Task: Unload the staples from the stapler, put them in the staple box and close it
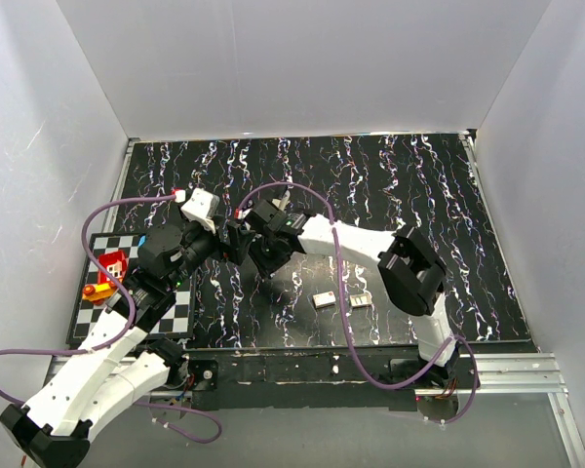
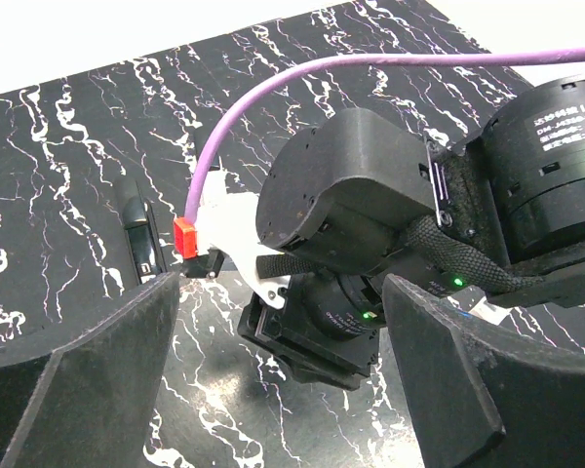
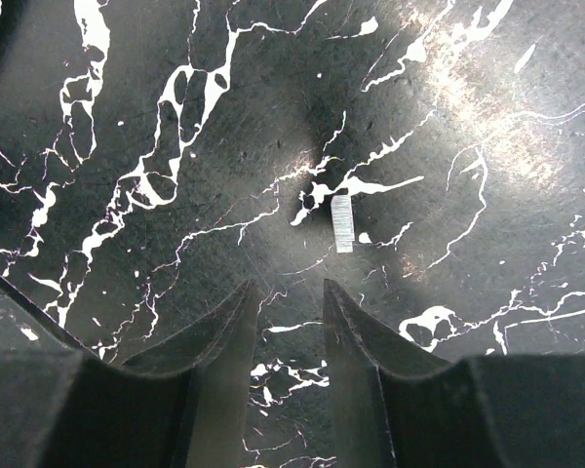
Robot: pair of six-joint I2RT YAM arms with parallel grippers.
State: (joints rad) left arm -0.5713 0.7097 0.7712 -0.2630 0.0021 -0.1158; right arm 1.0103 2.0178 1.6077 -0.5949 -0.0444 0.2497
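Note:
The stapler, slim and dark with silvery parts, lies flat on the marbled table at the left of the left wrist view; I cannot make it out in the top view. My left gripper is open wide and empty, and the right arm's wrist fills the space ahead of it. In the top view the left gripper and the right gripper sit close together at the table's centre-left. My right gripper is slightly open and empty, pointing down at the table. A short silvery strip of staples lies just beyond its fingertips.
Two small silvery rectangular blocks lie near the table's front middle. A checkered mat with small red and yellow objects sits at the left edge. White walls enclose the table. Purple cables loop over both arms.

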